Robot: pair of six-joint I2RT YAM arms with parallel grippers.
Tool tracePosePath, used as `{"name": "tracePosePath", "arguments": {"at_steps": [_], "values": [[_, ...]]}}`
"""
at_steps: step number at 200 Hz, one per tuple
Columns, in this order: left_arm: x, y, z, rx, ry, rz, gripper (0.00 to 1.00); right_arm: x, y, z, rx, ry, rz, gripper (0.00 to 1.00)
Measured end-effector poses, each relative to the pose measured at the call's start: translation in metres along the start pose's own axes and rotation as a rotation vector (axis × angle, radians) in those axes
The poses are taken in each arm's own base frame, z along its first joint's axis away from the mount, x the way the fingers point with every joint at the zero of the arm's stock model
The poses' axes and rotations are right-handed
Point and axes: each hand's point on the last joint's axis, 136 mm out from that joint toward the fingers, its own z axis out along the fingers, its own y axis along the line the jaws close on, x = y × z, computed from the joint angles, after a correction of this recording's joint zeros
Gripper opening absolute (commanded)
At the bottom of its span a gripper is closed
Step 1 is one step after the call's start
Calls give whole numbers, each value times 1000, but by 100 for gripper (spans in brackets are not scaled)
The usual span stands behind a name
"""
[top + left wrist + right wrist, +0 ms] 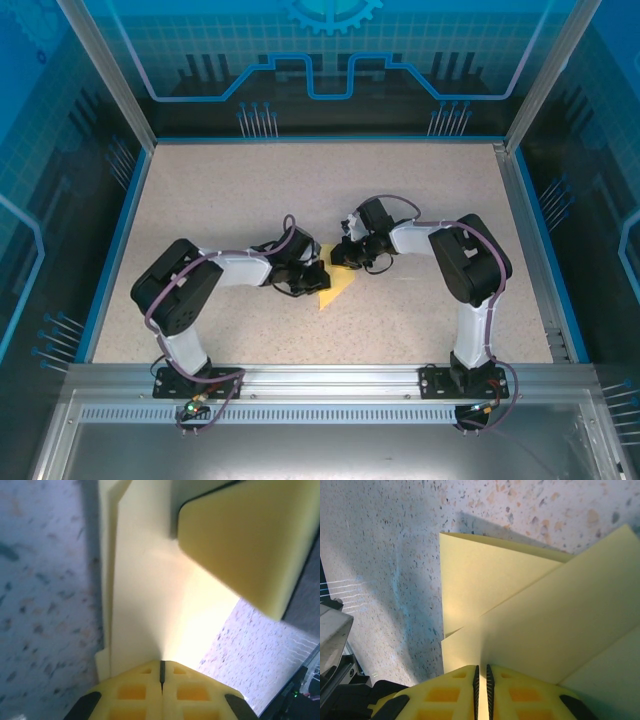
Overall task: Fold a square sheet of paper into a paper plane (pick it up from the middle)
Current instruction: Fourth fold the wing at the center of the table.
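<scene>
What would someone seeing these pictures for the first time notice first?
The yellow paper, partly folded, lies in the middle of the speckled table. Both arms bend inward to it, left gripper and right gripper nearly meeting above it. Each wrist view shows yellow fingers close to its layered folds.

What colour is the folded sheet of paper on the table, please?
The paper is plain pale yellow, clearest in the right wrist view.
</scene>
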Motion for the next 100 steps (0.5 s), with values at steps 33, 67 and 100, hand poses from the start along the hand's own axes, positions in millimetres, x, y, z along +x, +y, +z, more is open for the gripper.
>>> {"name": "tracePosePath", "arguments": {"at_steps": [33,67,100], "values": [[12,6,-9,-34,30,-13,9,0,0,0,0,0,0,16],[16,1,-18,-28,40,-14,13,0,0,0,0,0,0,16],[16,-12,-22,13,54,-1,16,0,0,0,0,0,0,16]]}}
